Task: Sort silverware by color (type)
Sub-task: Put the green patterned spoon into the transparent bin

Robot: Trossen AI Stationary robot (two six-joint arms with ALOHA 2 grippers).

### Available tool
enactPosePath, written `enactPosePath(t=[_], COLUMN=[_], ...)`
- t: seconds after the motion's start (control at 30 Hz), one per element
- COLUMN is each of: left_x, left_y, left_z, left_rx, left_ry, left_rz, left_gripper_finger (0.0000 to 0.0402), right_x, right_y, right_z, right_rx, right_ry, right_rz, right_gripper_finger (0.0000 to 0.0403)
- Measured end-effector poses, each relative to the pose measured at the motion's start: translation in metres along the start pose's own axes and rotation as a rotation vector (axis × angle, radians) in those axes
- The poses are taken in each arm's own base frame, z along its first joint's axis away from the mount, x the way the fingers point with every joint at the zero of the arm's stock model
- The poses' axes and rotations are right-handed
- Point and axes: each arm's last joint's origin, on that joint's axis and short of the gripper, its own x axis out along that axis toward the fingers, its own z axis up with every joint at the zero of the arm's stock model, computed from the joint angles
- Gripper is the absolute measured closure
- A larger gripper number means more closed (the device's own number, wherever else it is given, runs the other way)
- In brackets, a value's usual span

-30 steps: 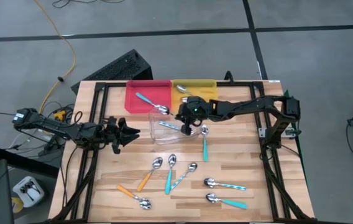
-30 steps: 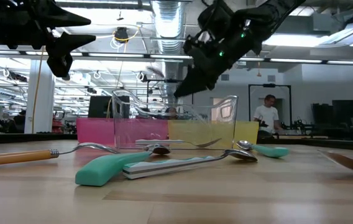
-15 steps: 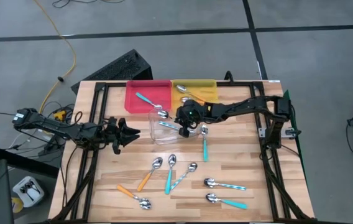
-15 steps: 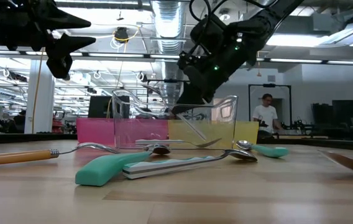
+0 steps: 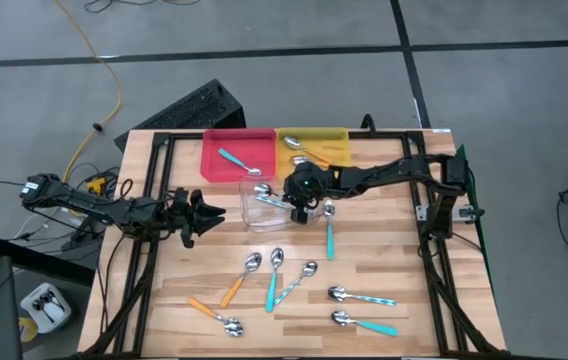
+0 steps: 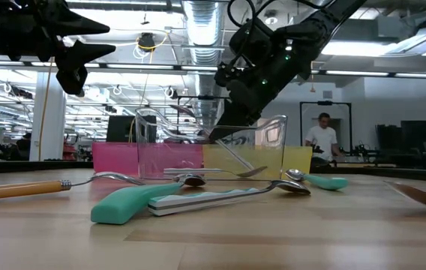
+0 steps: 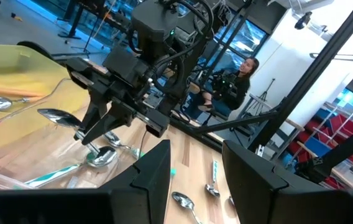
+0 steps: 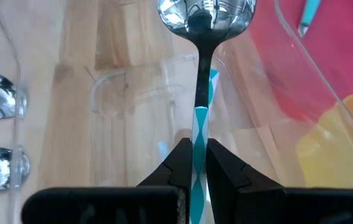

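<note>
Nearest me, loose spoons (image 5: 276, 276) lie on the table (image 5: 384, 260); my left gripper (image 5: 207, 213) hovers at its left edge, jaws apart. Farther back, my right gripper (image 5: 299, 203) pinches a striped spoon (image 8: 199, 74) over the clear tray (image 5: 264, 205), before the red tray (image 5: 236, 152) and yellow tray (image 5: 316, 143)

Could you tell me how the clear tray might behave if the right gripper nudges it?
The clear tray looks thin-walled and nearly empty, so probably light and apt to slide on the smooth wooden table. Its low, wide shape suggests it would hardly tip.
</note>
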Motion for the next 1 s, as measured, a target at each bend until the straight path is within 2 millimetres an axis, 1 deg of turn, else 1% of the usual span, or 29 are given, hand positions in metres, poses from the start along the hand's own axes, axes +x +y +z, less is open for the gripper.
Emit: enactPosePath(t=[0.43,0.67,1.0], left_x=[0.0000,0.0000,0.0000], left_y=[0.0000,0.0000,0.0000], left_z=[0.0001,0.0001,0.0001], left_rx=[0.000,0.000,0.000], left_ry=[-0.001,-0.002,-0.002], left_rz=[0.001,0.001,0.002], left_gripper_finger=[0.0271,0.0271,0.0271], right_x=[0.0000,0.0000,-0.0001], right_y=[0.0011,0.0048,0.0047], right_z=[-0.0032,-0.0071,-0.0073], right_rx=[-0.009,-0.038,-0.035], right_ry=[0.035,0.076,0.079], right_rz=[-0.020,-0.010,-0.010], right_gripper_finger=[0.0352,0.0352,0.0351])
